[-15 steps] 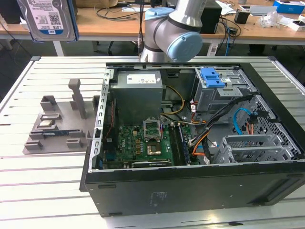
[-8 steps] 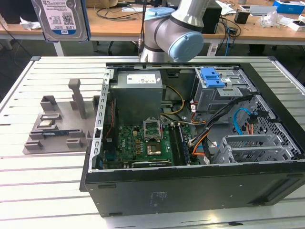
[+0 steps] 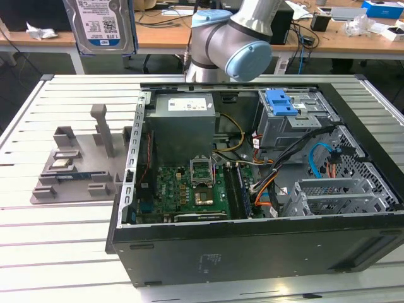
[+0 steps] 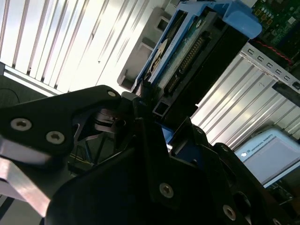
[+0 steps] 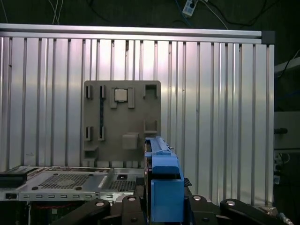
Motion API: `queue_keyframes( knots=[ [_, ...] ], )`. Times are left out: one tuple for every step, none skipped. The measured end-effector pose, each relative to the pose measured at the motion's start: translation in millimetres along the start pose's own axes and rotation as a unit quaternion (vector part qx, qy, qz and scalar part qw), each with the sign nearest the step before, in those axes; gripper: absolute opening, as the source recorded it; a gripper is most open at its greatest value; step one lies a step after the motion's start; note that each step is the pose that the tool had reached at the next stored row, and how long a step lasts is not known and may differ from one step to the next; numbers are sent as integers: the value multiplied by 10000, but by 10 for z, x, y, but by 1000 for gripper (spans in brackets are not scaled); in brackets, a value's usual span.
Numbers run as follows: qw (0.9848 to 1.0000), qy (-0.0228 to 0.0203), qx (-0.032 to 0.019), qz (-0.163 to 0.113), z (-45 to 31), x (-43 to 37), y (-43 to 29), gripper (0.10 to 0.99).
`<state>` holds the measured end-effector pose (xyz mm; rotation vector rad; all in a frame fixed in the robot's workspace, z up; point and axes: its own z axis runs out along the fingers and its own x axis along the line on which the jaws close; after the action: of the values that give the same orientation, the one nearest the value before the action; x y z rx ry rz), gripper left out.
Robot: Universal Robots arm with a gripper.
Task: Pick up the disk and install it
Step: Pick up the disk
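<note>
A silver disk (image 3: 104,25) with a blue-and-white label and a blue plastic bracket is held in the air at the exterior view's upper left, beside the grey-and-blue robot arm (image 3: 233,38) and well above the slatted aluminium desk (image 3: 63,252).

In the first wrist view the gripper (image 5: 164,211) has its black fingers (image 5: 117,206) clamped on the disk, which stands edge-on between them.

Below on the desk lies a grey fixture plate (image 5: 122,122) carrying a processor chip (image 5: 121,95) – just beside it, an open computer case (image 3: 252,189).
</note>
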<state>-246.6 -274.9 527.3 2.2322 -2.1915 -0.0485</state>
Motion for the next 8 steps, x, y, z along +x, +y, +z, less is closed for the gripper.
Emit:
queue_keyframes(
  knots=[
    [10000, 0, 0, 0, -1, 1, -44, 365],
    [10000, 0, -1, -1, -2, 2, -73, 365],
    [10000, 0, -1, -1, -4, 2, -114, 365],
    [10000, 0, -1, 0, -4, 3, -144, 365],
    [10000, 0, -1, 0, -5, 3, -183, 365],
    [10000, 0, -2, 0, -6, 4, -212, 365],
    [10000, 0, -3, 0, -8, 5, -249, 365],
    [10000, 0, -3, -1, -8, 5, -278, 365]
  ],
)
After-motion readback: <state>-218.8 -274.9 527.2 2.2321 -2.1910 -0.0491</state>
